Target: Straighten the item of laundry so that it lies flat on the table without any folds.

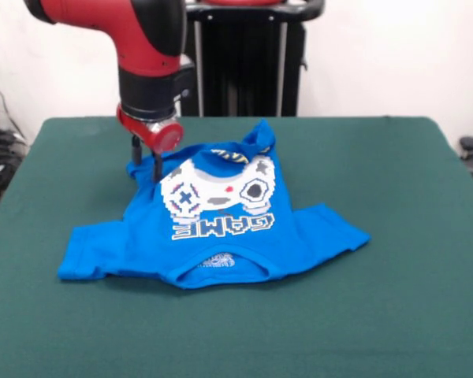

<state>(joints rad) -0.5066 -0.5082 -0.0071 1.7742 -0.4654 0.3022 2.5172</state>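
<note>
Where hem bunches: end effector (147,161) open above T-shirt (213,232)

Robot lab, pedestal arm (134,47), felt-topped table (394,236)

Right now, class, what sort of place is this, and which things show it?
Probably a robotics lab: a red and black robot arm on a pedestal, a green felt-topped table, and one bright blue printed T-shirt as test laundry.

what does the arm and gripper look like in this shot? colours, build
The arm is thick and rounded, glossy red with a black section and a black cylindrical wrist. Below that sits a red ring-shaped flange. The gripper has two thin, dark, straight fingers. No cables or markings show.
</note>
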